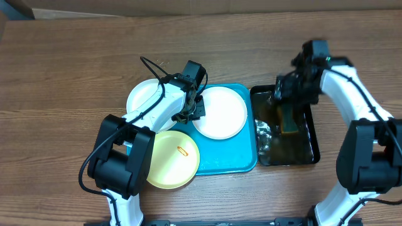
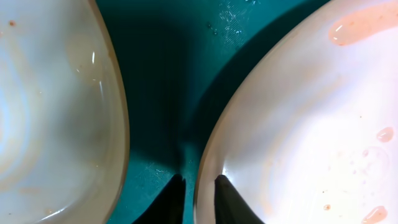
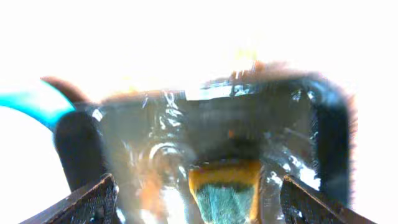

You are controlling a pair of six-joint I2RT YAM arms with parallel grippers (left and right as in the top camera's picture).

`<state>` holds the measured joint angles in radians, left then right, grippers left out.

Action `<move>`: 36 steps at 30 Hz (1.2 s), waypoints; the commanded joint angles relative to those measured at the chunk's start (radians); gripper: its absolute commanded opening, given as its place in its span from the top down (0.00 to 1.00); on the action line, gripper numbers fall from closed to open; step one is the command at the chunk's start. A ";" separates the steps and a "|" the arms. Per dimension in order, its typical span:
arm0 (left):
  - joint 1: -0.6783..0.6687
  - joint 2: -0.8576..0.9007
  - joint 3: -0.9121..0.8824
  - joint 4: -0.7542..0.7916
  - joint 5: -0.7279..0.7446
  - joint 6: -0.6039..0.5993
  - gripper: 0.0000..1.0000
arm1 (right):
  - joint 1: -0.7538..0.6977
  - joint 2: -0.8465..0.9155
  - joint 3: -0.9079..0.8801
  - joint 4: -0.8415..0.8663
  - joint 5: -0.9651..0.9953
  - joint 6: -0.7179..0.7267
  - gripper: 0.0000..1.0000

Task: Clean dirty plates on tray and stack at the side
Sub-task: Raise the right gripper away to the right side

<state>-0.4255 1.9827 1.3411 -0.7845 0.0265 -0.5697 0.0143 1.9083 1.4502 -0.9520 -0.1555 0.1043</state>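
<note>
Nothing is stacked yet. Toward your counter's left edge lie a white round plate [image 1: 146, 97] and a smeared pale yellow-green plate [image 1: 173, 160]. Your left gripper [image 2: 199, 182] straddles the middle white plate's rim on the turquoise plastic tray [image 1: 242, 160]. Only its wrist view shows that plate's orange smears. Toward the right edge, your right gripper [image 3: 198, 180] gapes around a yellow sponge [image 3: 224, 186] in the glossy black tray [image 1: 311, 135].

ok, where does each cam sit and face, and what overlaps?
Overhead: fixed above the table, facing straight down; blue tray, white plate, black tray, left arm, right arm.
Left wrist: on the left arm, close above the white plate's smeared rim and blue tray; own jaws straddle the rim.
Right wrist: on the right arm, facing down into the black tray at a sponge; glare-washed, own jaws spread wide.
Shared: overhead and left wrist, white plate; overhead and right wrist, black tray.
</note>
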 commanded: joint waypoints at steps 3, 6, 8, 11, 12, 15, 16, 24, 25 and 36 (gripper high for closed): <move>-0.014 0.013 -0.005 0.002 0.000 0.008 0.84 | -0.079 -0.005 0.064 -0.016 0.005 0.037 0.10; -0.021 0.013 -0.005 0.004 -0.004 0.009 0.80 | -0.133 -0.004 0.059 -0.039 0.005 0.049 0.00; -0.021 0.013 -0.005 0.004 -0.004 0.009 0.80 | -0.161 -0.004 0.059 -0.058 0.005 0.049 0.00; -0.021 0.013 -0.005 0.004 -0.004 0.009 0.80 | -0.196 -0.004 0.059 -0.060 0.005 0.049 0.00; -0.021 0.013 -0.005 0.004 -0.004 0.009 0.78 | -0.205 -0.004 0.059 -0.060 0.005 0.049 0.00; -0.021 0.013 -0.005 0.005 -0.004 0.008 0.75 | -0.220 -0.004 0.059 -0.057 0.005 0.049 0.00; -0.021 0.013 -0.005 0.005 -0.004 0.008 0.75 | -0.222 -0.004 0.059 -0.052 0.005 0.049 0.00; -0.022 0.044 -0.006 0.008 -0.007 0.008 0.81 | -0.222 -0.003 0.059 -0.041 0.005 0.049 0.00; -0.022 0.045 -0.006 0.008 -0.007 0.008 0.82 | -0.222 -0.003 0.059 -0.041 0.005 0.049 0.00; -0.005 0.044 0.091 -0.100 -0.008 0.070 0.96 | -0.222 -0.003 0.059 -0.041 0.005 0.049 0.00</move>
<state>-0.4423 2.0033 1.3773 -0.8482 0.0315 -0.5625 -0.2089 1.9083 1.4994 -0.9962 -0.1505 0.1501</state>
